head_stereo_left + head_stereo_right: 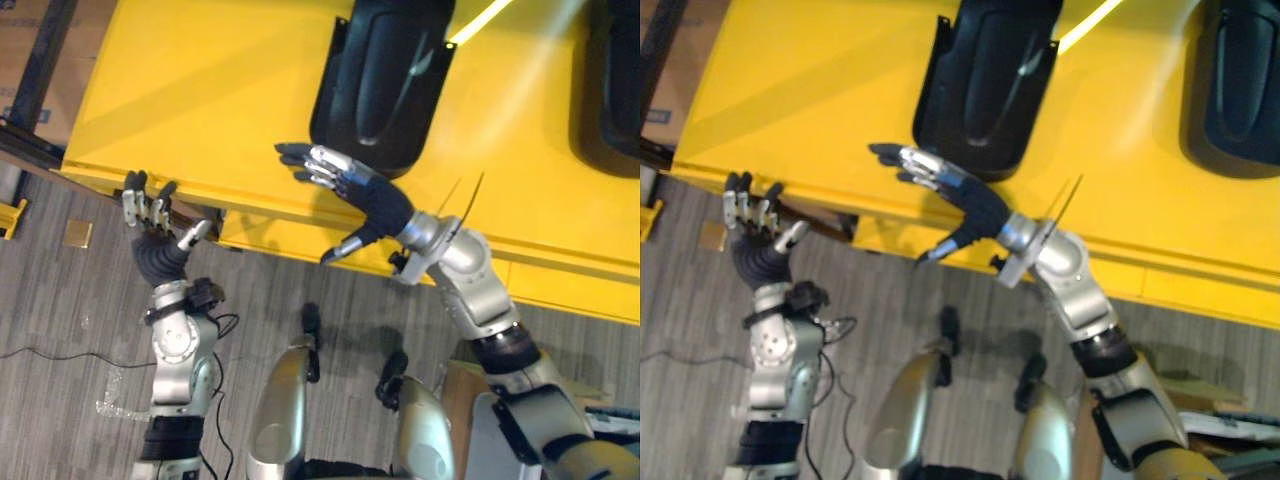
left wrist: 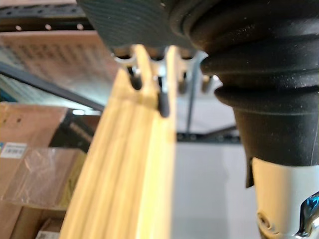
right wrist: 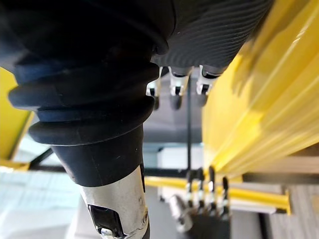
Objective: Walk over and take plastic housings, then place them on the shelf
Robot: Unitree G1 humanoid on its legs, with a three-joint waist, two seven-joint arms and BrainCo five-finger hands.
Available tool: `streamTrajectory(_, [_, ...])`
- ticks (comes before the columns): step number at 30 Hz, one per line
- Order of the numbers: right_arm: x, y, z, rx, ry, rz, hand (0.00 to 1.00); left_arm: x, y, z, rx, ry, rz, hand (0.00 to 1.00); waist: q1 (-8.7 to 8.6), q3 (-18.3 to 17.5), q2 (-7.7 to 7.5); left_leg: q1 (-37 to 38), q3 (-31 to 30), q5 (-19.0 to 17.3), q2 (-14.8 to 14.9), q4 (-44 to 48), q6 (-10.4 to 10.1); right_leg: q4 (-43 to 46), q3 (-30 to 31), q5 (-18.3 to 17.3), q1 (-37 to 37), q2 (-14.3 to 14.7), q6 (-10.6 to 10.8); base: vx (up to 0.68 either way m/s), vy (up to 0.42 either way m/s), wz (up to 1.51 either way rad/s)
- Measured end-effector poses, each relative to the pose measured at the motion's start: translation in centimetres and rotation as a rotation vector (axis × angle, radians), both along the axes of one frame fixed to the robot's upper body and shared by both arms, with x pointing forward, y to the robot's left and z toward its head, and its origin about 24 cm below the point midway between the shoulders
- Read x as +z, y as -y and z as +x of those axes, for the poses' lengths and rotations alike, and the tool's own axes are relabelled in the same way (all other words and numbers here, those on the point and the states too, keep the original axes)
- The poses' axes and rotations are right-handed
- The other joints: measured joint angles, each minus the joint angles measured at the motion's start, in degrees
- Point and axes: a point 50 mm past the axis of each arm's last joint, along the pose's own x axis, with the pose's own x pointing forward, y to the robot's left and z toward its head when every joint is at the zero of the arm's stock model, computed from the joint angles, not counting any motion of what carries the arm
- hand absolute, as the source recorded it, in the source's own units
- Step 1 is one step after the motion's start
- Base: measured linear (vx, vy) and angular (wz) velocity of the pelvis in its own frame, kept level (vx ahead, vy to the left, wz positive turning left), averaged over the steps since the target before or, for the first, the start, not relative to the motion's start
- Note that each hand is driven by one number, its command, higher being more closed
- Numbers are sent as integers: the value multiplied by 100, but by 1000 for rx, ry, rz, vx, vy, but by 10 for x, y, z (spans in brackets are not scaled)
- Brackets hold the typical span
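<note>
place: workshop or storeroom | yellow workbench [image 1: 180,90] | cardboard boxes [image 2: 35,122] | black plastic housings [image 1: 385,80]

Yellow table [image 1: 200,90]; grey carpet floor [image 1: 60,300]; cardboard boxes [image 2: 20,124].

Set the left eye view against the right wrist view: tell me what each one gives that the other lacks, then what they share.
Left eye view: the top of the yellow table with two black plastic housings on it, the nearer housing just past the right hand, the second housing at the table's right side. Right wrist view: a yellow bar lower down, beyond the left hand. Shared: the table's yellow edge, the right hand with straight fingers, and the open left hand raised at that edge.
</note>
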Motion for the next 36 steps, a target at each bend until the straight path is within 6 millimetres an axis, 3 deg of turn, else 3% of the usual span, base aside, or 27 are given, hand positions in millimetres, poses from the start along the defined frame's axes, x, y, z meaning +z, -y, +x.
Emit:
streamTrajectory(7, [8, 8, 13, -82, 26, 29, 0, -3, 7, 3, -30, -14, -1, 0, 29, -42, 61, 105, -15, 141, -50, -226, -14, 75, -31, -15, -7, -48, -21, -1, 0, 2])
streamTrajectory(12, [21, 24, 30, -190, 55, 101, 0, -7, 9, 4, -41, -37, -5, 0, 57, -58, 82, 200, -35, 269, -101, -490, -17, 102, -71, -47, -18, -107, -67, -6, 10, 4])
streamTrajectory(15, [22, 27, 35, -208, 56, 106, 0, -31, 16, 4, -82, -165, -25, 0, 75, -59, 82, 228, -22, 284, -114, -510, -37, 154, -62, -53, -26, -146, -62, 0, 0, 0])
streamTrajectory(19, [23, 29, 36, -193, 54, 104, 0, -47, 17, -4, -91, -229, -29, 0, 81, -59, 82, 229, -15, 307, -136, -547, -62, 221, -75, -68, -62, -189, -66, -1, 3, 2])
streamTrajectory(28, [20, 33, 37, -177, 50, 99, 0, -39, 17, -11, -100, -191, -31, 0, 79, -59, 82, 350, -18, 430, -186, -733, -10, 175, -102, -49, 7, -194, -59, 11, 2, 1])
streamTrajectory(31, [13, 33, 34, -142, 19, 108, 0, -36, 18, -15, -108, -172, -36, 0, 71, -59, 82, 587, -15, 527, -212, -967, -39, 34, -131, -21, 208, -186, -21, 65, -5, 1])
streamTrajectory(33, [10, 29, 19, -93, 28, 145, 0, -31, 16, -21, -111, -141, -32, 0, 53, -58, 81, 828, -4, 577, -213, -1161, -43, -195, -173, 43, 461, -112, 8, 109, -22, -1])
streamTrajectory(36, [28, 28, -9, -43, 127, 274, 0, -22, 9, -29, -75, -86, -57, 0, -44, -84, 46, 1301, 40, 634, -216, -1468, -21, -606, -253, 221, 992, -36, 100, 141, -20, -5])
